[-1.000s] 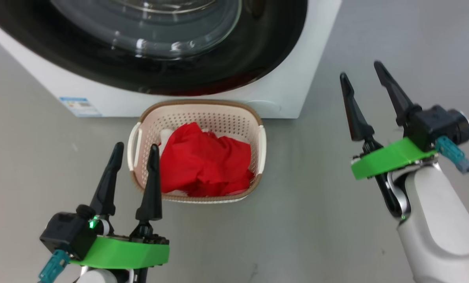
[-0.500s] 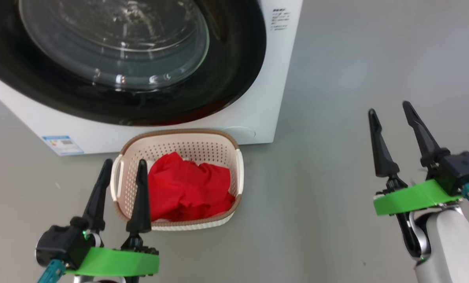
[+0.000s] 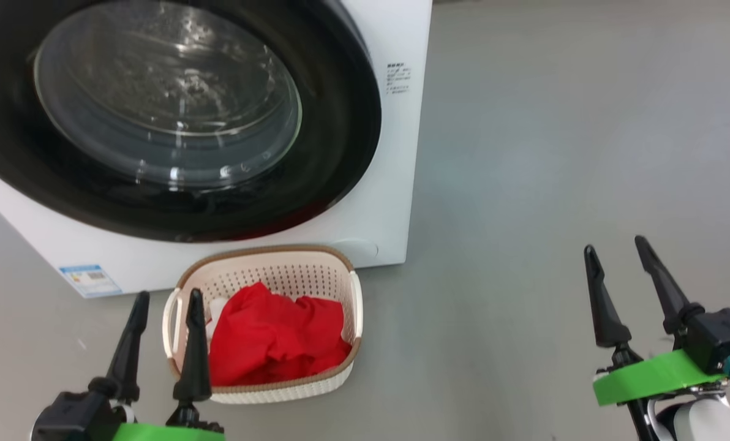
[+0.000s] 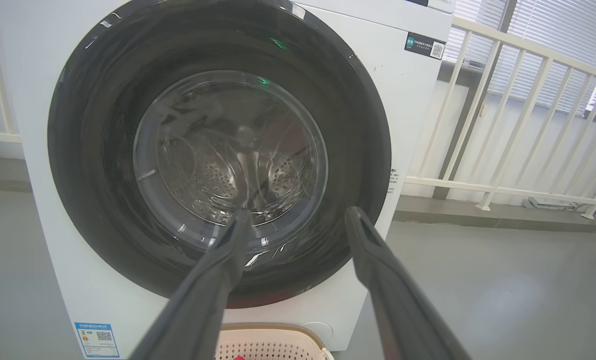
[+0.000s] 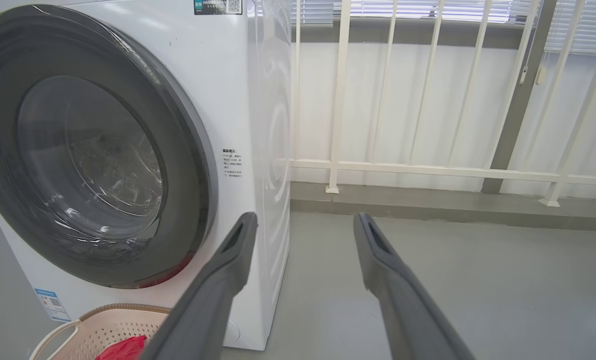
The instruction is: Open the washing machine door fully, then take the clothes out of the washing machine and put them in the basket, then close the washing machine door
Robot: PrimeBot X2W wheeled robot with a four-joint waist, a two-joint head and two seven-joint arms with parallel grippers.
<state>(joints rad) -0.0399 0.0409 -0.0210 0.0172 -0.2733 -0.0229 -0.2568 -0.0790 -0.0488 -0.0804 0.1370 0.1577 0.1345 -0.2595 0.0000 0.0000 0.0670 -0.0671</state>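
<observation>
From the head camera, the washing machine (image 3: 395, 153) stands on the grey floor (image 3: 555, 153) with its round black door (image 3: 340, 122) lying flat against the front. A blue label (image 3: 89, 278) sits at its lower corner. The basket (image 3: 267, 252) is on the floor just in front of the machine, below the door, and the red clothes (image 3: 267, 340) lie heaped inside it with a bit of white cloth at their left edge. The left tool (image 3: 168, 296) hangs at the basket's left side, fingers spread and holding nothing. The right tool (image 3: 614, 245) is well apart to the right over bare floor, also spread and empty.

From the left wrist, the left tool (image 4: 298, 212) points at the door (image 4: 98, 125). The steel drum (image 4: 218, 175) shows through the glass, and the basket rim (image 4: 273, 327) is at the bottom edge.

From the right wrist, the right tool (image 5: 304, 216) gapes toward the machine's right front corner (image 5: 268, 100). A white railing (image 5: 338, 100) stands behind, and the basket (image 5: 108, 312) with red clothes (image 5: 123, 347) is at the lower left.
</observation>
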